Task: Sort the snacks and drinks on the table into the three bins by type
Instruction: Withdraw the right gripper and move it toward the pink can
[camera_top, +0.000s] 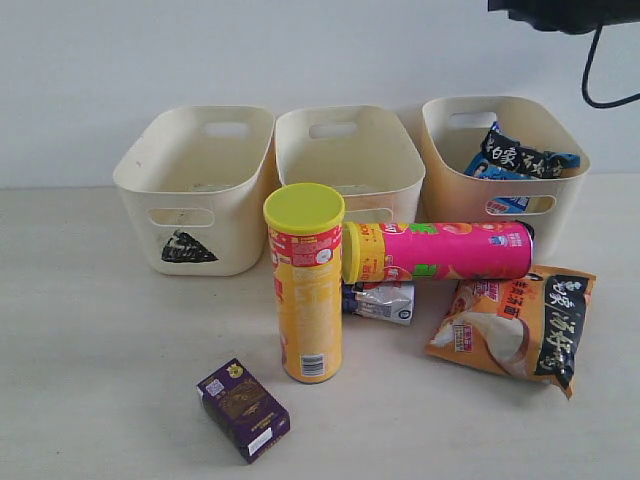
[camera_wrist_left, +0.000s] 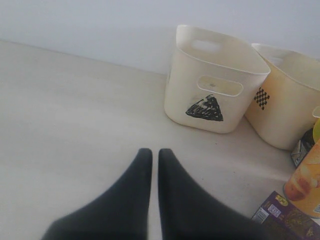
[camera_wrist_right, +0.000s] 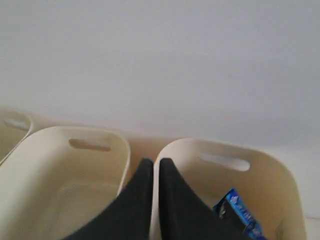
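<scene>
Three cream bins stand in a row at the back: the triangle bin (camera_top: 215, 215), the middle bin (camera_top: 300, 150) and the right bin (camera_top: 450, 190), which holds a blue noodle packet (camera_top: 520, 158). In front, a yellow chip tube (camera_top: 305, 290) stands upright and a pink chip tube (camera_top: 440, 251) lies on its side. Under the pink tube lies a white-blue pouch (camera_top: 382, 301), with an orange-black noodle packet (camera_top: 520, 325) to the right. A purple box (camera_top: 243, 408) lies nearest. My left gripper (camera_wrist_left: 155, 152) is shut and empty, well above bare table left of the triangle bin (camera_wrist_left: 215, 80). My right gripper (camera_wrist_right: 155, 162) is shut and empty, above the gap between the middle bin (camera_wrist_right: 60, 165) and the right bin (camera_wrist_right: 270, 170).
A pale wall runs behind the bins. Part of the right arm and its cable (camera_top: 590, 40) shows at the top right of the exterior view. In the left wrist view the square-marked bin (camera_wrist_left: 285, 100), purple box (camera_wrist_left: 287, 217) and yellow tube (camera_wrist_left: 306, 182) lie off to one side.
</scene>
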